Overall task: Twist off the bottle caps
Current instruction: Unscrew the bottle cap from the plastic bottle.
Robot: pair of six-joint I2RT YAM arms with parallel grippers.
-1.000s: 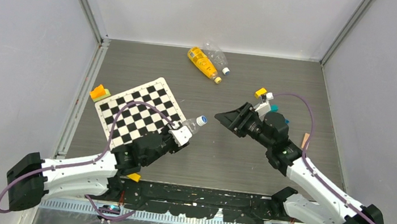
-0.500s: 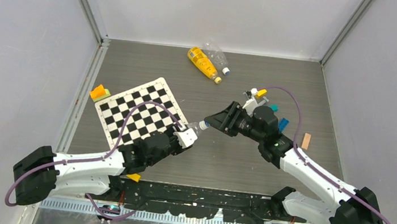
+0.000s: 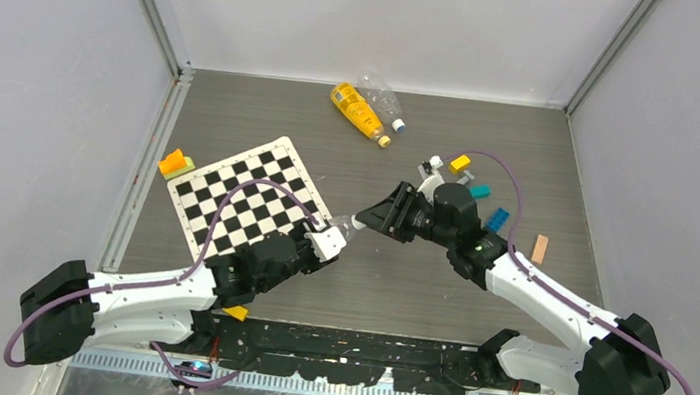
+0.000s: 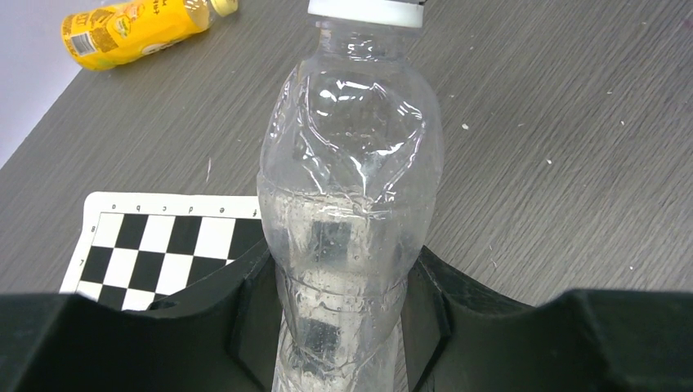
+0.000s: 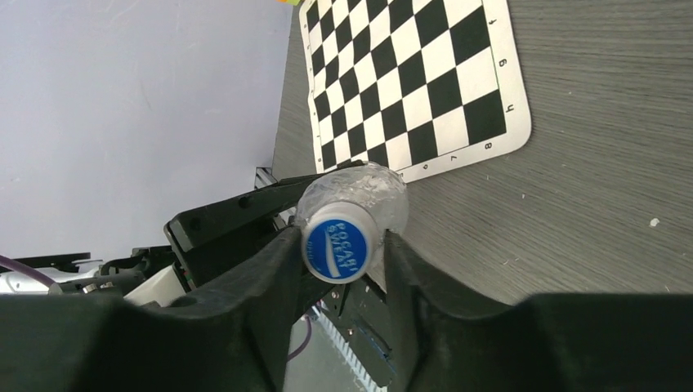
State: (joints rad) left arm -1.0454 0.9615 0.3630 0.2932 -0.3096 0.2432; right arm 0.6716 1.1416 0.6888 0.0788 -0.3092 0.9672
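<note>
Black pincers are meeting over a grey, wood-grained worktop (image 4: 572, 163).
The left pincer (image 4: 343, 278) is showing black around a clear, crinkled bottle (image 4: 351, 188). The right pincer (image 5: 342, 241), also black, is framing a white cap (image 5: 342, 249) printed blue. Beyond its tips a black-and-white checkerboard mat (image 5: 409, 82) is showing. Beyond the left pincer a yellow-orange bottle (image 4: 135, 28) is showing its yellow cap (image 4: 222, 6).

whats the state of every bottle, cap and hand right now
held bottle, gripped in the left hand, cap on
cap, on the held bottle, between the right hand's fingers
left hand, shut on the held bottle
right hand, fingers either side of the cap; can't tell if it grips
yellow bottle, lying down, cap on
far bottle, lying beside the yellow bottle, cap on
</note>
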